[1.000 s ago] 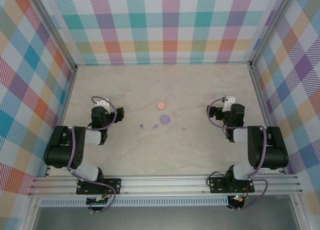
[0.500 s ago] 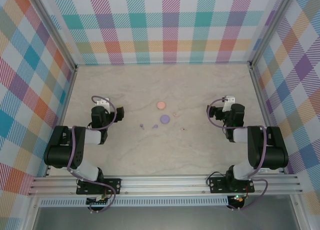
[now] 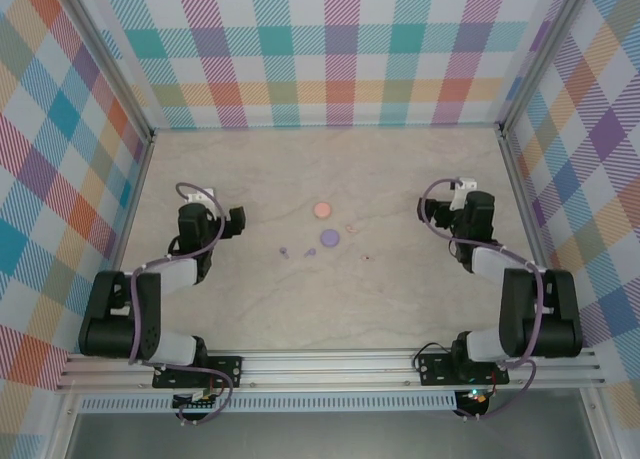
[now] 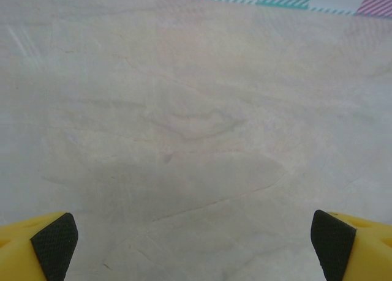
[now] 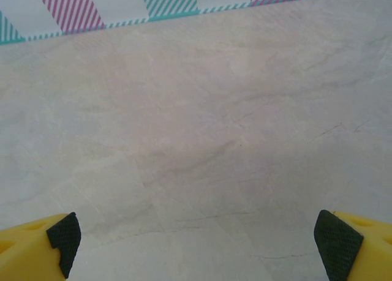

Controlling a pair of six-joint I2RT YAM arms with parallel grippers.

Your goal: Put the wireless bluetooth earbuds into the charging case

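Observation:
Two round cases lie mid-table: a pink case (image 3: 323, 210) and, just nearer, a purple case (image 3: 330, 239). Two tiny purple earbuds (image 3: 284, 250) (image 3: 310, 251) sit left of the purple case. A pale earbud (image 3: 349, 228) lies right of the cases and another (image 3: 366, 256) further front. My left gripper (image 3: 205, 211) is well left of them, and my right gripper (image 3: 465, 207) is well right. In the left wrist view the left gripper (image 4: 193, 238) is open wide over bare table. The right gripper (image 5: 196, 238) in its wrist view is equally open, with nothing between its pads (image 5: 64, 235).
The marbled tabletop (image 3: 330, 309) is fenced by plaid walls on the left, back and right. An aluminium rail (image 3: 330, 367) carrying both arm bases runs along the near edge.
Both arms have raised their grippers slightly, almost straight up. The cases and earbuds have not moved.

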